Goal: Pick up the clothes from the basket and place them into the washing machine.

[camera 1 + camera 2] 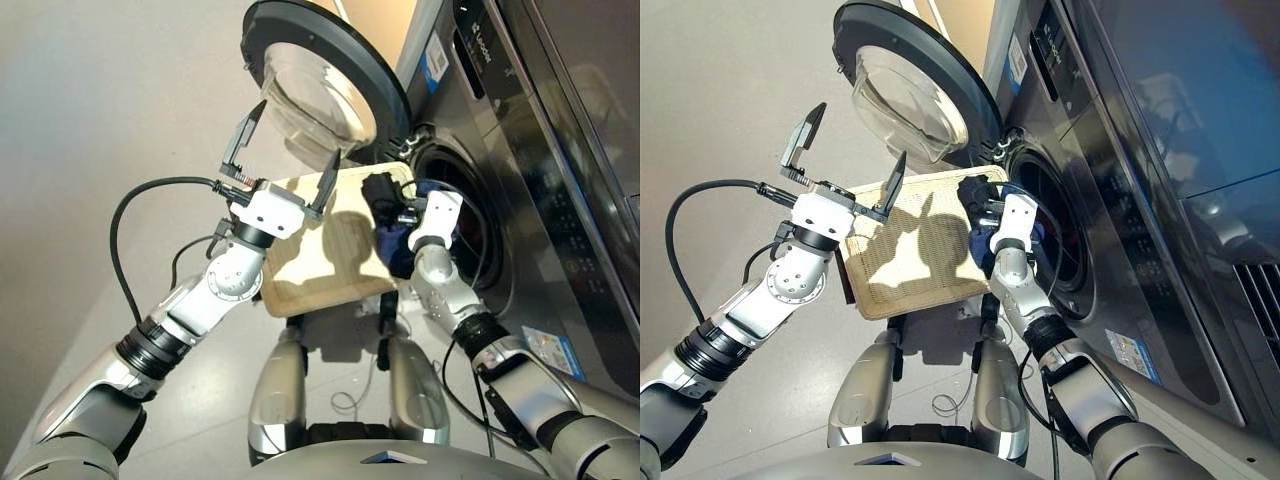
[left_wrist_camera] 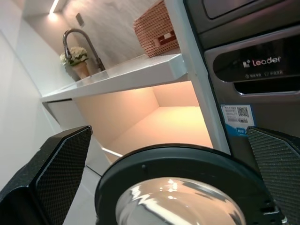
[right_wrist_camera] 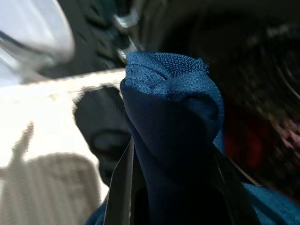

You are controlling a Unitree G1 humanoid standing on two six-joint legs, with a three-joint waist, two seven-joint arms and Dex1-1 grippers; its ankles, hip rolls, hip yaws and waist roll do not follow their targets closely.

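1. Both arms are showing silver-grey shells with black ribbed bands at the forearms.
2. White wrist housings are sitting behind each pincer: left pincer [image 1: 283, 150], right pincer [image 1: 980, 205].
3. Black cables are looping beside the left forearm.
4. The left pincer's fingers [image 2: 61, 173] are showing black, carbon-weave-textured pads.

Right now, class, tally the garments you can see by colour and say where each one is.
Navy blue garment: 1, gripped by the right tool
Black garment: 1, in the basket
Orange-red garment: 1, a blurred patch inside the washing machine
Total: 3
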